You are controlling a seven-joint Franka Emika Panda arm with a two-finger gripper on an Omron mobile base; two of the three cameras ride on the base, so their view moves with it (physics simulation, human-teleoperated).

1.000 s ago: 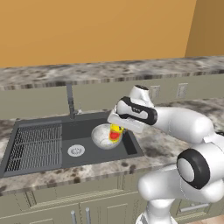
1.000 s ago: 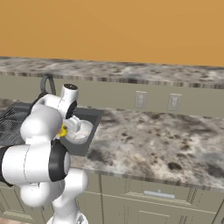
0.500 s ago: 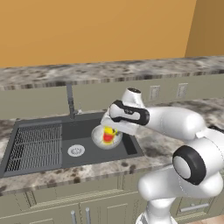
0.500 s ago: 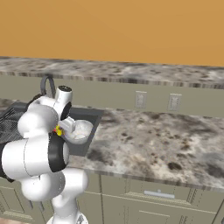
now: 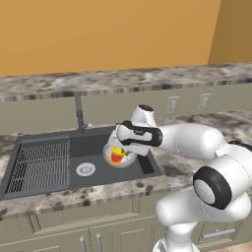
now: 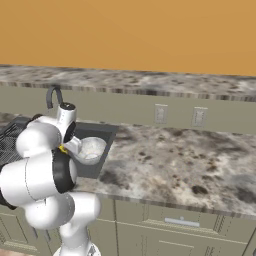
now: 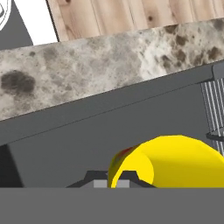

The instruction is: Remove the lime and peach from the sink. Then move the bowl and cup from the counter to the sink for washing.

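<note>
The yellow cup with its reddish lower part is held by my gripper, which is shut on it, low over the sink. The cup sits within the outline of the silvery-white bowl, which rests in the right part of the basin; whether cup and bowl touch I cannot tell. From the right base view the bowl shows its speckled inside, and a sliver of the cup peeks past my arm. In the hand view the cup lies close in front of the gripper. The lime and peach are out of view.
The ribbed drainer takes the sink's left part, with the round silver drain beside it. A grey faucet stands behind the basin. Speckled stone counter stretches to the right. Wall outlets sit on the backsplash.
My hand has carried the cup a little leftward and down, still over the bowl in the basin. The gripper has stayed shut on the cup.
</note>
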